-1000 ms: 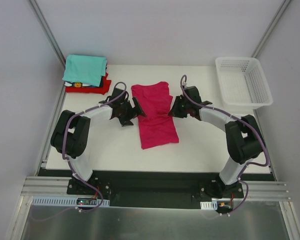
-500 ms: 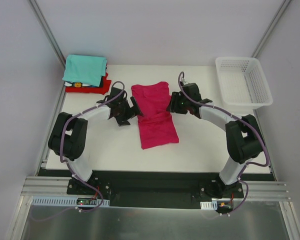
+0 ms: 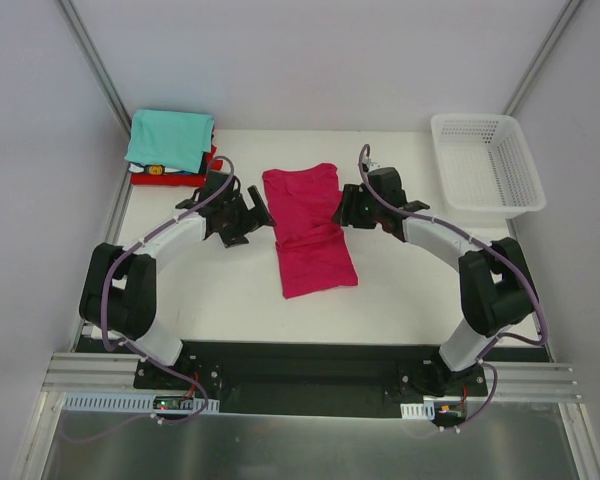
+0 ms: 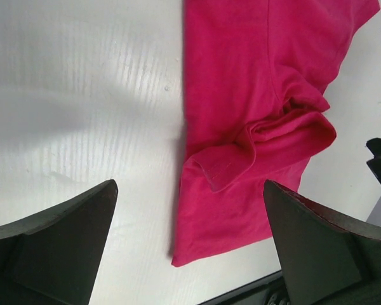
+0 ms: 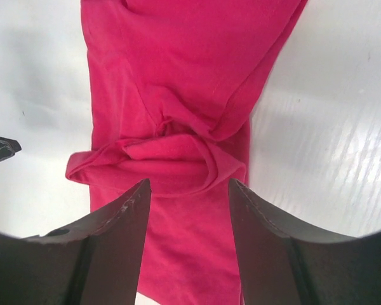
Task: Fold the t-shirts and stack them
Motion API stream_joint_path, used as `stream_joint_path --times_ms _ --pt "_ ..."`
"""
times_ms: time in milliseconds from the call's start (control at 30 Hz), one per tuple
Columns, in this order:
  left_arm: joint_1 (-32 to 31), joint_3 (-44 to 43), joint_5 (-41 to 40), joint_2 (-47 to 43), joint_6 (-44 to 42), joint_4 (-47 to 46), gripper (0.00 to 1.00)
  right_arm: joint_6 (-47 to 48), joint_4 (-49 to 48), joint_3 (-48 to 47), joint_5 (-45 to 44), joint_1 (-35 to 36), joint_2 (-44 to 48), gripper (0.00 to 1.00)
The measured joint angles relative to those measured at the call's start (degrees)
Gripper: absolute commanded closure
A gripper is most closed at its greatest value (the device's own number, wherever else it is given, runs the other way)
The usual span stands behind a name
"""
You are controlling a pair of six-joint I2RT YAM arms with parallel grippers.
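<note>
- White desk carries everything, with both arms reaching in from its near edge.
- Magenta t-shirt lies along the middle of the desk as a long, narrow, partly folded strip. A bunched ridge of cloth crosses it about halfway, clear in both wrist views. It sits where it did a second ago.
- White mesh basket stands at the far right corner, well apart from the shirt.
- Teal t-shirt tops the folded stack at the far left corner, with a red t-shirt showing beneath it. The stack is unchanged.
- Left claw has drawn back to the left since the earlier view, where it sat at the shirt's edge. Now it hangs just beside that edge, its fingers spread wide and holding nothing.
- Right claw has barely shifted at the shirt's right edge. Its fingers are parted over the bunched ridge, gripping no cloth.
</note>
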State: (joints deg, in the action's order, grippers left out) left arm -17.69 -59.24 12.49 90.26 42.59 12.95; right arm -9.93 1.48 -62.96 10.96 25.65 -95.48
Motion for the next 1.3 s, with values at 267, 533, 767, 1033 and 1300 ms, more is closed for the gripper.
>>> stream_joint_path --times_ms 267,533,767,1033,1300 --pt "-0.28 3.02 1.60 -0.04 -0.07 2.25 0.01 -0.92 5.70 0.28 -1.29 3.34 -0.55 0.45" --pt "0.26 0.66 -11.58 -3.85 -1.77 12.20 0.01 -0.50 16.61 -6.69 -4.70 10.69 -2.01 0.45" --pt "2.38 -0.24 -14.62 -6.67 -1.77 15.15 0.01 -1.51 17.42 -12.76 -4.04 15.21 -5.97 0.45" --pt "3.17 -0.31 -15.06 -8.66 -2.01 17.40 0.01 -2.80 19.34 -13.29 -4.24 16.55 -11.28 0.45" --pt "3.17 -0.31 -15.12 -8.76 -2.21 17.99 0.01 -2.91 20.44 -16.98 -4.46 18.01 -14.25 0.45"
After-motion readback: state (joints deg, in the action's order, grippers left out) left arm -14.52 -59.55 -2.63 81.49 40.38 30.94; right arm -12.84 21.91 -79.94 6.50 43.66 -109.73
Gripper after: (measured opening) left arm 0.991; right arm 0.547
